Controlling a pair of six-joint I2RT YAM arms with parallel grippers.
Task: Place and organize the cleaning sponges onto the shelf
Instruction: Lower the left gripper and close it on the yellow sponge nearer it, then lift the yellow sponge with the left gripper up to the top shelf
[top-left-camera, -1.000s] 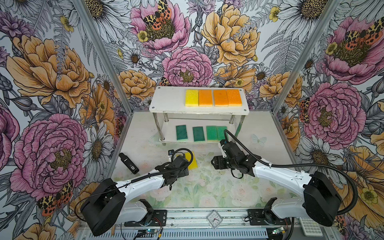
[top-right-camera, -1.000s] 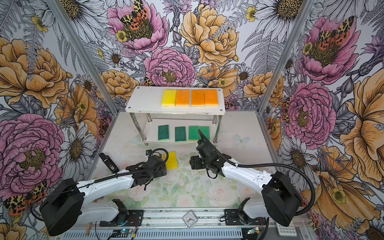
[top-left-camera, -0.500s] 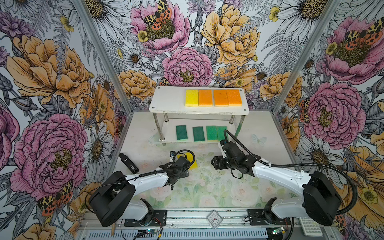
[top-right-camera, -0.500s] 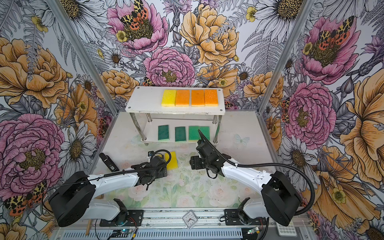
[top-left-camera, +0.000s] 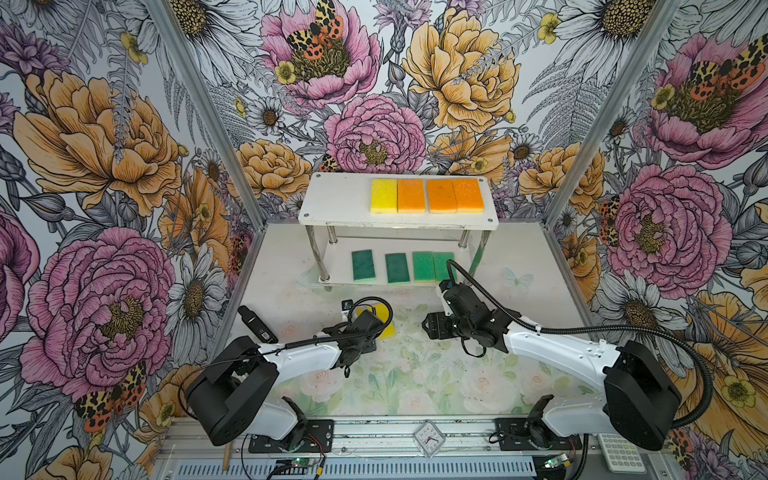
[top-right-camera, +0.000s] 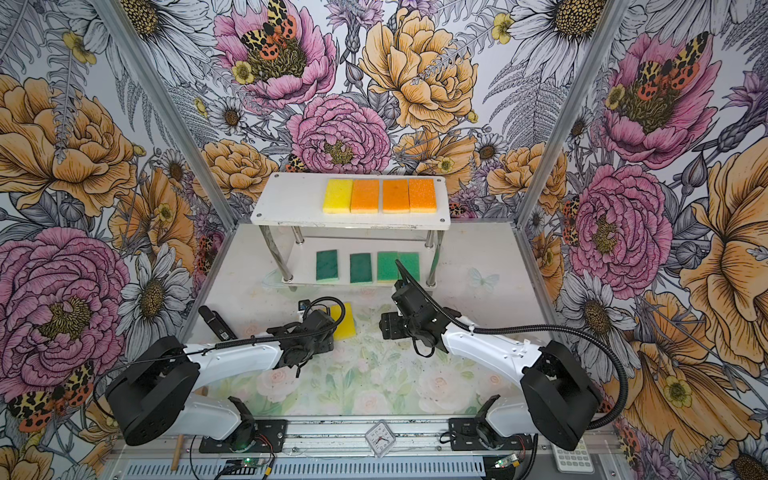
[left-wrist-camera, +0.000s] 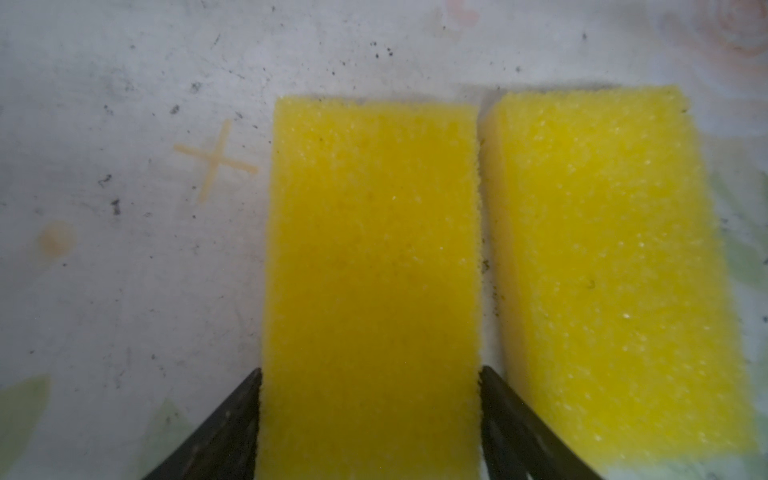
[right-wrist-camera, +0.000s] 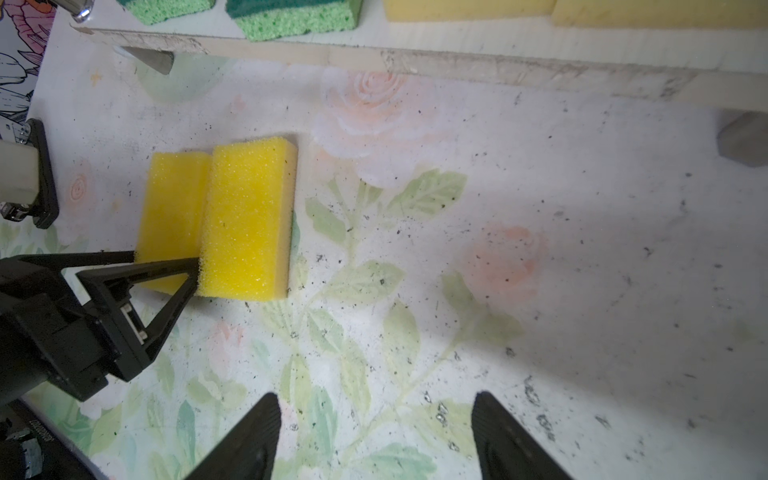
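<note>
Left wrist view: the fingers of my left gripper (left-wrist-camera: 370, 370) were closing on both long sides of one yellow sponge (left-wrist-camera: 374, 232). It lay flat on the table (right-wrist-camera: 540, 249), in front of the shelf (top-left-camera: 332, 199), with a second yellow sponge (left-wrist-camera: 602, 257) just beside it. My right gripper (right-wrist-camera: 376, 395) hung wide open, empty. The shelf held four sponges (top-left-camera: 411, 196) on top and four green ones (top-left-camera: 399, 268) below.

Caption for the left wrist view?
Left hand is closing on one yellow sponge at its long sides; a second yellow sponge lies beside it on the table.
</note>
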